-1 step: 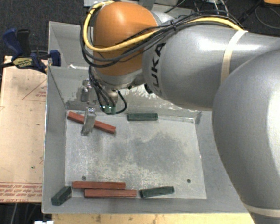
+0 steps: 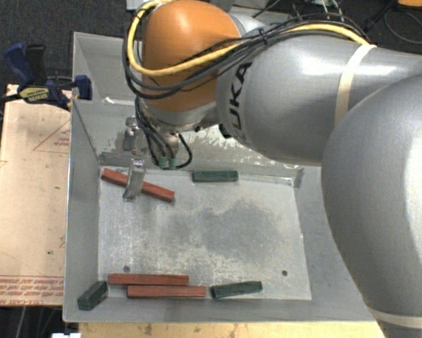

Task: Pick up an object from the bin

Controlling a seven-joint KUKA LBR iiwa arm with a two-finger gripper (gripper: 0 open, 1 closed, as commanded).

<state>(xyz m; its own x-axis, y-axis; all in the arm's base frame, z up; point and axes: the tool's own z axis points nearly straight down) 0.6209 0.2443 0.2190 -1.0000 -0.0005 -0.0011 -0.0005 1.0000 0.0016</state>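
My gripper (image 2: 130,194) hangs low in the bin's back left part, right over the middle of a thin red-brown bar (image 2: 157,191) that lies flat and slightly slanted on the floor. The gripper covers the bar's centre, so both ends stick out to either side. Whether it touches the bar I cannot tell. A dark green bar (image 2: 215,176) lies a little to the right, along the foot of the back wall.
Along the front edge lie two red-brown bars side by side (image 2: 148,280) (image 2: 166,292), a dark green bar (image 2: 236,289) to their right and a short dark green block (image 2: 93,295) in the front left corner. The arm with its orange cover looms over the back right.
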